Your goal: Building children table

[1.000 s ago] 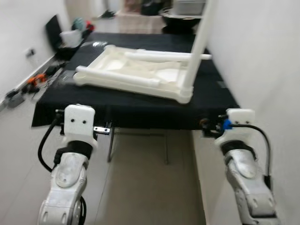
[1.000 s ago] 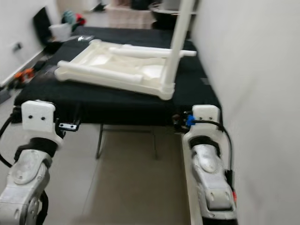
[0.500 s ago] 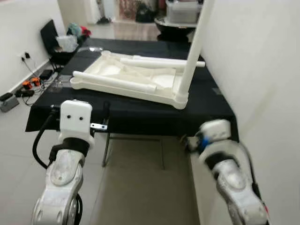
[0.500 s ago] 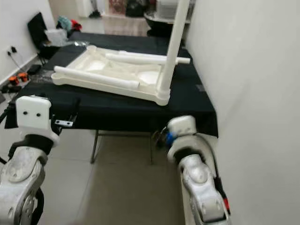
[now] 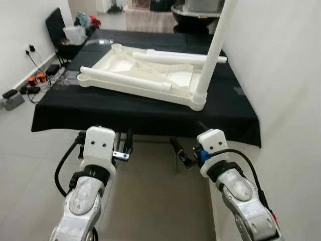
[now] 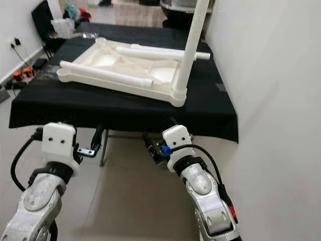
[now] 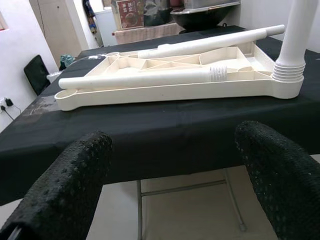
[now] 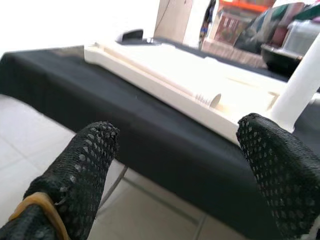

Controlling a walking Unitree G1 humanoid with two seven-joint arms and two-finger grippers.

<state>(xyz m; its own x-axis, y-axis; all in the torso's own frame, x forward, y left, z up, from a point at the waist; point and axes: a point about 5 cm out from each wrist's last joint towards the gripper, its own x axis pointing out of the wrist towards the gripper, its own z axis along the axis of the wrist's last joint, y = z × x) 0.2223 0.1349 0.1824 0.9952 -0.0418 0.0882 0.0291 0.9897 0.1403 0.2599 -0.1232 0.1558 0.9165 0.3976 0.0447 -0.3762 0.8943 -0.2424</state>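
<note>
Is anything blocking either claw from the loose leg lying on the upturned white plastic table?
Nothing visible. Both the left claw and right claw are open, held below the black-draped table's edge. The loose white plastic leg lies on the upturned white plastic tabletop, open air between.

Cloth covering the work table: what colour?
Plain black cloth, clearest in the left eye view.

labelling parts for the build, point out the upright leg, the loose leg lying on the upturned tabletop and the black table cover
upright leg (image 5: 212,50), left eye view, mid shaft
loose leg (image 7: 137,79), left wrist view, middle of the tube
black table cover (image 5: 125,113), left eye view, bare front part
</note>
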